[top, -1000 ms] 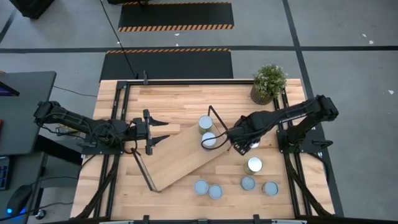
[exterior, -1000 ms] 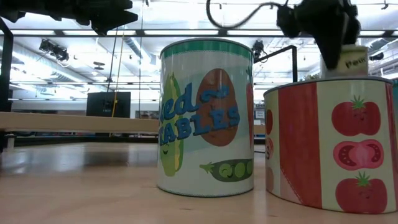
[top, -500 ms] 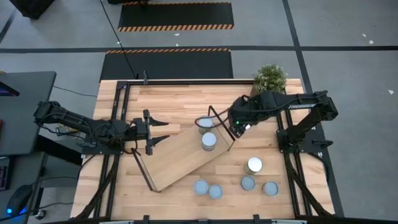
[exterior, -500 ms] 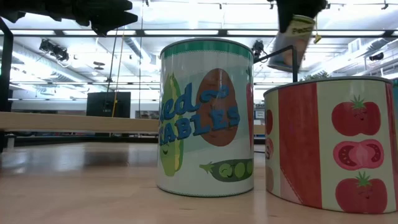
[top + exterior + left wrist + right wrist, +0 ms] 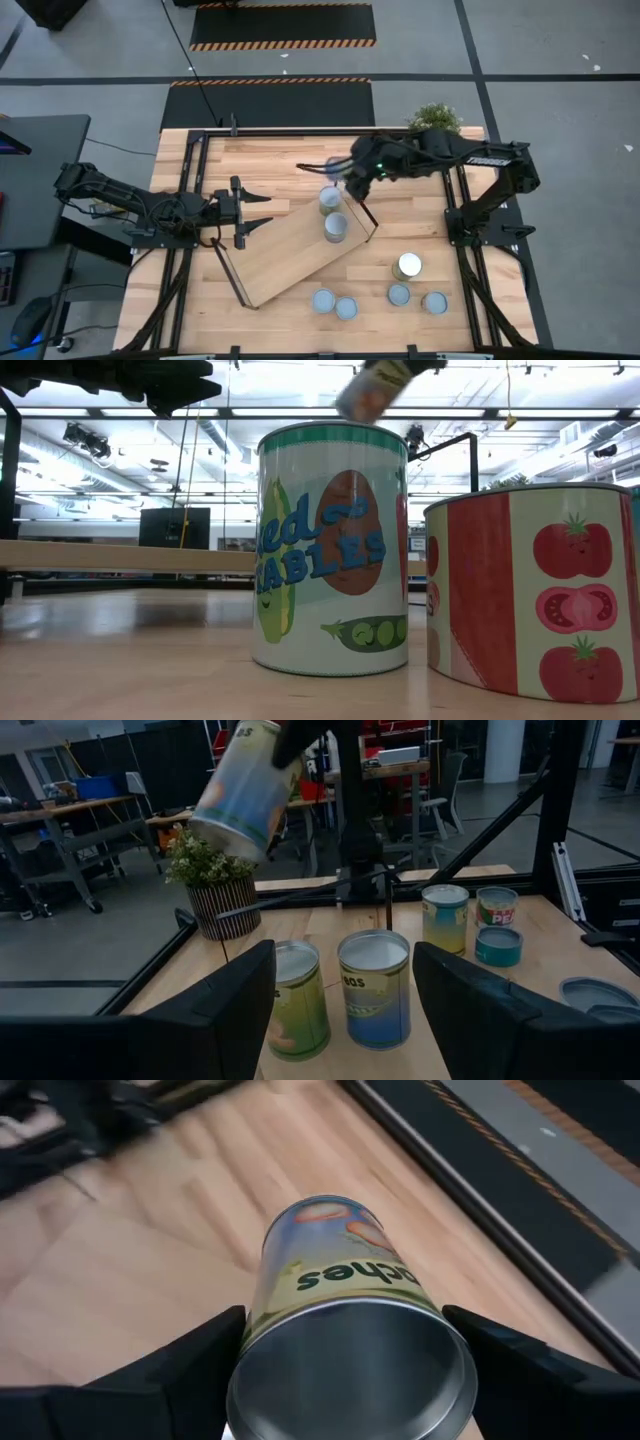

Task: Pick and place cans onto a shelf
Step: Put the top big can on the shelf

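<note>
My right gripper (image 5: 350, 178) is shut on a can (image 5: 345, 1295) with a peaches label, high over the table's far middle; the low view shows this can (image 5: 372, 390) at its top. Below it the shelf (image 5: 290, 255), a light-wood board with black wire loops, lies slanted across the table. Two cans (image 5: 329, 200) (image 5: 336, 227) stand upright on its right end. Several more cans (image 5: 408, 265) stand on the table at the near right. My left gripper (image 5: 255, 210) is open, level at the shelf's left end, with nothing between its fingers. My right gripper pinches the can's side wall (image 5: 262, 1320) between its two fingers (image 5: 190, 1365), close to the bare metal end (image 5: 350, 1370) that faces the wrist. The fingers slant down from the table's right and lie along the can. The can is lifted clear and tilted (image 5: 240, 780).
A potted green plant (image 5: 435, 118) stands at the far right corner. Black frame rails (image 5: 190, 180) run along the table's left, right and far edges. Bare wood lies at the far left (image 5: 260, 160). In the low view two cans (image 5: 333, 550) (image 5: 540, 590) stand close to the camera.
My right gripper has risen and gone toward the table's far left, from beside the shelf's right end to above the two cans on it. It has tipped from pointing down to slanting. The held can has gone from upright to tilted.
</note>
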